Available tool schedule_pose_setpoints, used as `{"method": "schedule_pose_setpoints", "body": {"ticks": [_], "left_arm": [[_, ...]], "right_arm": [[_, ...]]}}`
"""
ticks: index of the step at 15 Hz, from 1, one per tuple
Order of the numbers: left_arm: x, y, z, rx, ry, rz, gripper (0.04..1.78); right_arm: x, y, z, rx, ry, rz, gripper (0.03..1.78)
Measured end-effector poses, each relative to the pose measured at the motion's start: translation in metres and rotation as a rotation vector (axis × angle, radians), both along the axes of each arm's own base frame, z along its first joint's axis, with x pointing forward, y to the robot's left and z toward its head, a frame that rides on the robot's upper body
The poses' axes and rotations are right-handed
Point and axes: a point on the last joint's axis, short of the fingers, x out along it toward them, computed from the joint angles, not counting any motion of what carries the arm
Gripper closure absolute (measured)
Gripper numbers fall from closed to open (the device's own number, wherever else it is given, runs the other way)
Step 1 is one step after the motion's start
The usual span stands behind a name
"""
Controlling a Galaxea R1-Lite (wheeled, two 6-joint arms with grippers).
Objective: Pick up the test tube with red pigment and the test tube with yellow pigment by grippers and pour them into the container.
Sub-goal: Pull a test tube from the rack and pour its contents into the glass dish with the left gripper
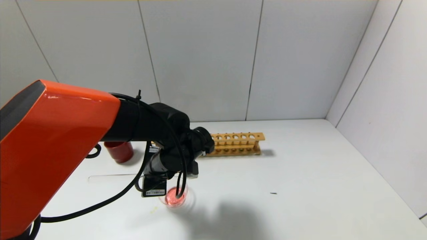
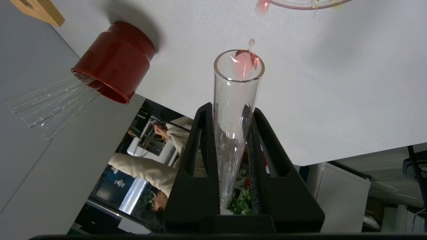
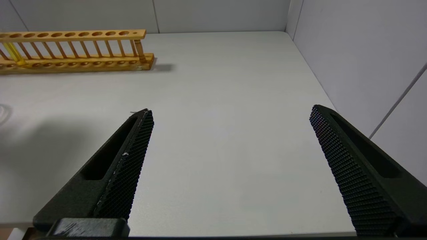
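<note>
My left gripper (image 2: 230,110) is shut on the test tube with red pigment (image 2: 237,86). The tube is tipped mouth-down and nearly empty, with a red trace at its rim and a drop falling from it. The gripper (image 1: 163,173) hangs just over the container (image 1: 175,197), a clear glass dish holding red liquid; its rim shows in the left wrist view (image 2: 300,6). The test tube with yellow pigment (image 3: 15,53) stands in the wooden rack (image 3: 76,50). My right gripper (image 3: 230,111) is open and empty above bare table, out of the head view.
The wooden rack (image 1: 235,143) stands at the back of the table. A dark red cup (image 1: 118,150) sits at the back left, seen also in the left wrist view (image 2: 113,61) with clear empty tubes (image 2: 50,103) in it. Walls close the back and right.
</note>
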Motion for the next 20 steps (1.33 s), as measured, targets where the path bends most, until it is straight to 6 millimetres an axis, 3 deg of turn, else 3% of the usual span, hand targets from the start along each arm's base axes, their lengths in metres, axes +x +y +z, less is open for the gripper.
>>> {"method": "schedule_pose_setpoints", "body": {"ticks": [20], "left_arm": [[0.000,-0.017,-0.017,0.096,0.084,-0.025,1.52]], "right_arm": [[0.000,0.000,0.000,0.000,0.000,0.000,0.10]]}}
